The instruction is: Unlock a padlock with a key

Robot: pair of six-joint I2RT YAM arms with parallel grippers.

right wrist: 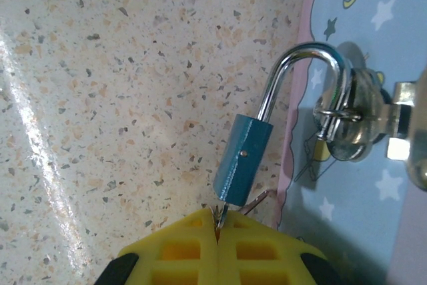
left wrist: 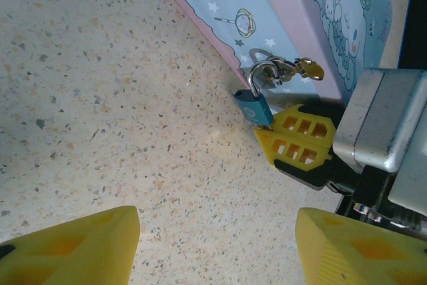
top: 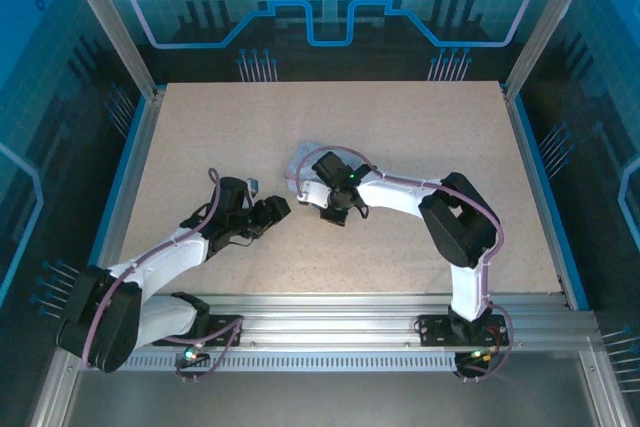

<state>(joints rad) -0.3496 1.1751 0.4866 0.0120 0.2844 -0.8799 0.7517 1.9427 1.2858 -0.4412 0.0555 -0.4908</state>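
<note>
Open side: I see bare speckled beige tabletop (left wrist: 100,98) all along the left of the small teal padlock with a silver shackle (left wrist: 255,106), so a gripper could pass there.
Blocked side: the pale-blue cartoon-printed rectangular tin (left wrist: 267,11) lies just beside the padlock.
Shackle: it hooks through the silver metal latch on the tin.
Keyhole end: taken by my right gripper (right wrist: 217,228), its fingers pressed together on the thin metal key (right wrist: 220,215).
Left gripper (left wrist: 217,251): fingers spread wide, with only bare tabletop between it and the padlock.
</note>
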